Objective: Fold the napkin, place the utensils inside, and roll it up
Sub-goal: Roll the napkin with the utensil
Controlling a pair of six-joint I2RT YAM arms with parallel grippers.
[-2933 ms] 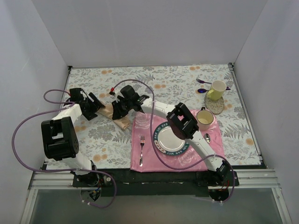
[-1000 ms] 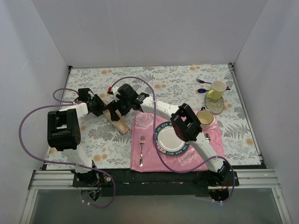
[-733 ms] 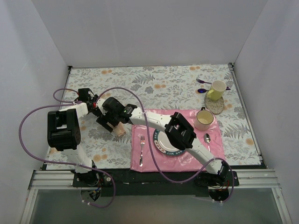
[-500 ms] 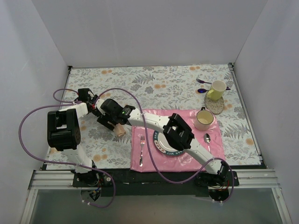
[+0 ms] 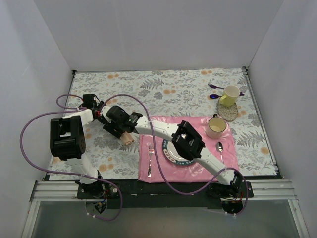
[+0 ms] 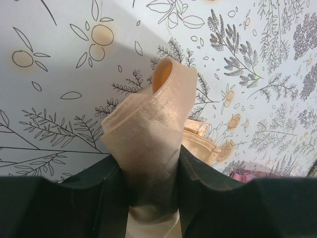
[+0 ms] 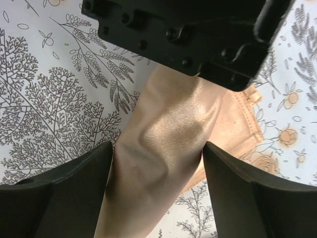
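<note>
The napkin (image 5: pixel 128 139) is a peach-gold satin roll lying on the floral tablecloth left of the pink mat. My left gripper (image 5: pixel 101 115) is shut on one end of it; in the left wrist view the rolled napkin (image 6: pixel 148 119) sticks out from between the left gripper's (image 6: pixel 148 171) dark fingers. My right gripper (image 5: pixel 119 130) hangs over the roll's middle. In the right wrist view the napkin (image 7: pixel 163 148) fills the gap of the right gripper (image 7: pixel 157 153), whose jaws stand wide, one on each side of the cloth. The utensils are visible.
A pink rose-printed placemat (image 5: pixel 158 166) lies to the right with a silver fork (image 5: pixel 150 157), a plate (image 5: pixel 172 153), a spoon (image 5: pixel 220 147) and a cream cup (image 5: pixel 216 127). A yellow mug (image 5: pixel 230 94) and purple spoons (image 5: pixel 214 87) sit at the back right.
My right arm has swung left and down from beside the napkin to straddle the roll, and its jaws have opened wide. The left gripper has taken hold and barely moved.
</note>
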